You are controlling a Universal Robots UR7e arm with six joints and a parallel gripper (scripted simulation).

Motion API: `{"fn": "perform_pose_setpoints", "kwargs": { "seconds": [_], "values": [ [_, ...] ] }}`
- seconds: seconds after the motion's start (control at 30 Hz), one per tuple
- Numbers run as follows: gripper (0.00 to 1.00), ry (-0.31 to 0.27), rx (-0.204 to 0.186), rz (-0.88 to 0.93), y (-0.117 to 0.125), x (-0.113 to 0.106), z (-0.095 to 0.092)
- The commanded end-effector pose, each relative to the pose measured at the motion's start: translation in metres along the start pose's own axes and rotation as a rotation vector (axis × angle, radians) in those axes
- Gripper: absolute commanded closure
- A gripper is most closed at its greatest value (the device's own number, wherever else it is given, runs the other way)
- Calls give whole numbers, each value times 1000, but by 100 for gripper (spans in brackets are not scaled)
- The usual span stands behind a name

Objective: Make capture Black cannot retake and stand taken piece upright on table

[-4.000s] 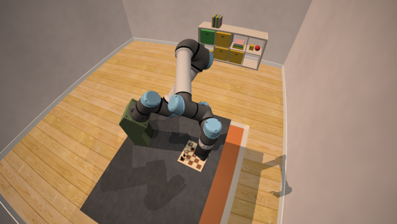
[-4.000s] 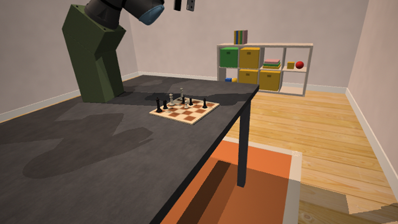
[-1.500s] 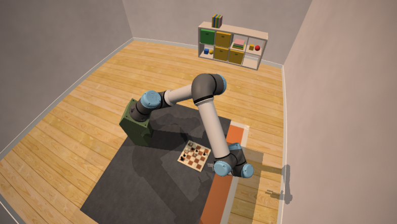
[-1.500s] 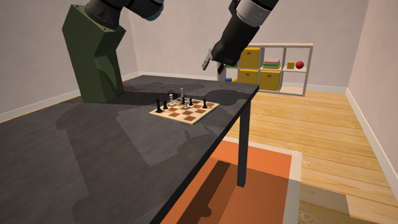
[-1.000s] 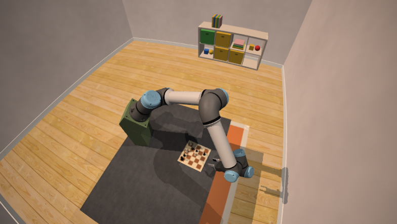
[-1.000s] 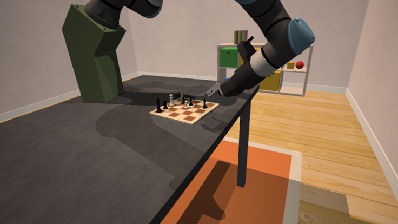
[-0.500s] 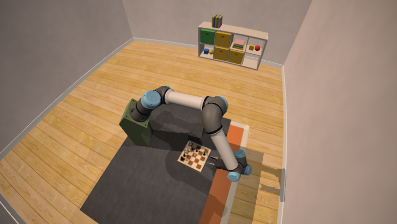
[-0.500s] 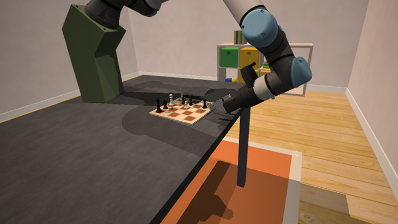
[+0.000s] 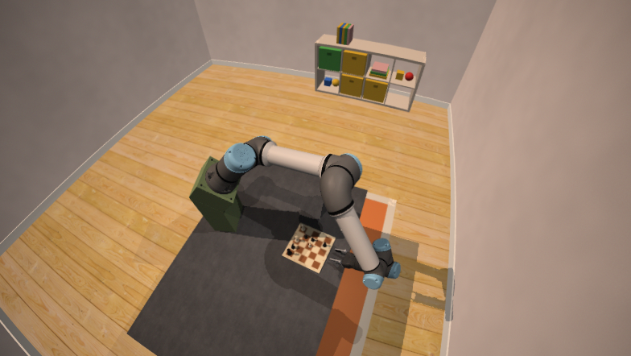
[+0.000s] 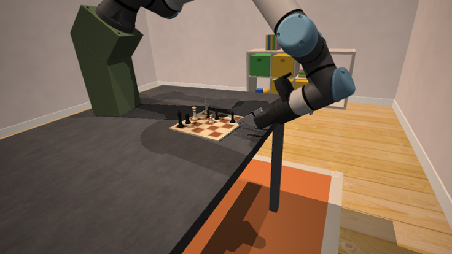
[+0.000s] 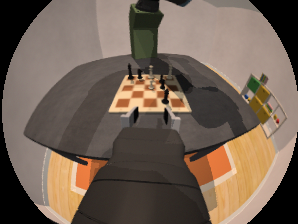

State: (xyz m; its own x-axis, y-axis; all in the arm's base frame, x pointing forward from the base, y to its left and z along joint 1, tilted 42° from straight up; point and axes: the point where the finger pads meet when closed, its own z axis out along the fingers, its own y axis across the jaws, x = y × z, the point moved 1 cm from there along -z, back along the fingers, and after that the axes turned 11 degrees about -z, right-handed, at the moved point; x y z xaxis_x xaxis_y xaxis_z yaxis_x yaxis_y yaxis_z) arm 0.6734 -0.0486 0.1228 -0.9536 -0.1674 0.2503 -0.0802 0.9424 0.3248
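Observation:
A small chessboard (image 9: 309,253) lies on the dark table near its right edge; it also shows in the exterior view (image 10: 207,126) and in the wrist view (image 11: 148,94). Several black and white pieces stand upright on its far half, among them a tall white piece (image 10: 194,113), a small white pawn (image 10: 211,118), a black piece (image 10: 179,119) at the left and a black pawn (image 10: 232,117) at the right. My gripper (image 10: 249,118) is open and empty. It lies nearly level, just off the board's right edge, pointing at the board (image 9: 336,255) (image 11: 152,116).
The green robot pedestal (image 10: 107,62) stands on the table behind the board. The table's edge and a leg (image 10: 276,164) lie right under my wrist, with an orange rug (image 10: 274,208) below. A shelf with boxes (image 9: 369,72) stands at the far wall.

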Motion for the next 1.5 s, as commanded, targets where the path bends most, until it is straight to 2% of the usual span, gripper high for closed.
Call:
{"fn": "perform_pose_setpoints", "kwargs": {
  "seconds": [0.0,1.17,1.33,1.47],
  "values": [
    [0,-1,2,-2,0,-1,-1],
    [0,-1,2,-2,0,0,-2],
    [0,1,1,0,1,12,-8],
    [0,1,1,0,4,31,-22]
  ]
}}
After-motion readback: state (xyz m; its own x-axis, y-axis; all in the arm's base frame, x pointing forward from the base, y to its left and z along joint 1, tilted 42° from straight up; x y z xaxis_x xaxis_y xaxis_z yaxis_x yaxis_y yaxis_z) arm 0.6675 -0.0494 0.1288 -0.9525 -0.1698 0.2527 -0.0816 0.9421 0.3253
